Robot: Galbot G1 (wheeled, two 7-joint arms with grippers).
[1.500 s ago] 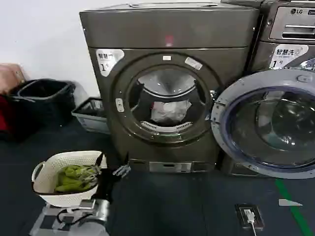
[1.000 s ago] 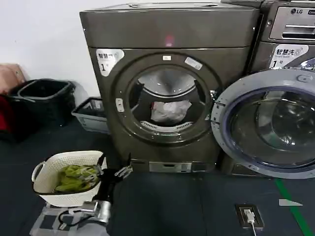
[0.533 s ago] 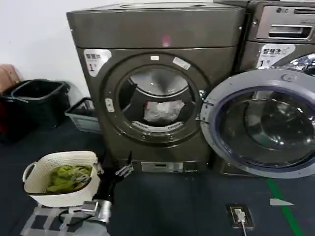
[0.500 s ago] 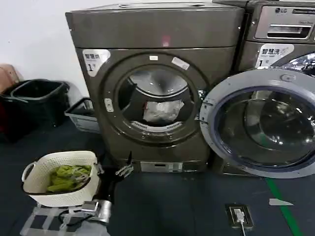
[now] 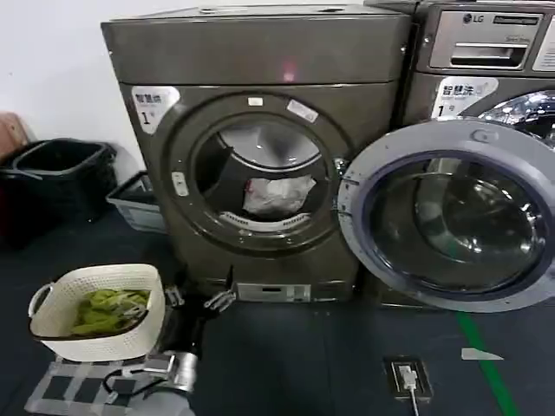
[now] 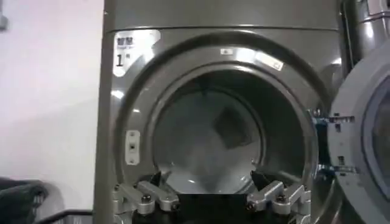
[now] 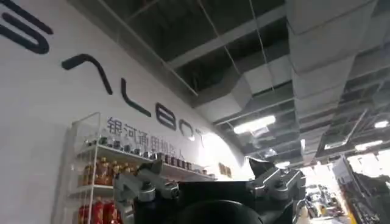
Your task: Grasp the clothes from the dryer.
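The bronze-grey dryer (image 5: pixel 260 61) stands ahead with its round porthole open and its door (image 5: pixel 451 299) swung out to the right. The clothes (image 5: pixel 277 195), a pale white bundle, lie at the bottom of the drum. My left gripper (image 5: pixel 196 297) hangs low in front of the dryer's base, left of the porthole's middle. It is open and holds nothing. In the left wrist view the left gripper (image 6: pixel 210 182) faces the dryer's (image 6: pixel 122 109) porthole, fingers wide apart. My right gripper (image 7: pixel 210 176) points up at a ceiling, open and empty.
A white basket (image 5: pixel 52 342) of yellow-green garments sits on the floor at my lower left. A black bin (image 5: pixel 61 169) and a grey crate (image 5: pixel 130 204) stand left of the dryer. An LG machine (image 5: pixel 486 52) is at the right; a floor socket (image 5: pixel 403 377) lies below the door.
The dryer, basket and door have all slid leftward in the head view and look about the same size. My left gripper keeps about the same place in the view, still open.
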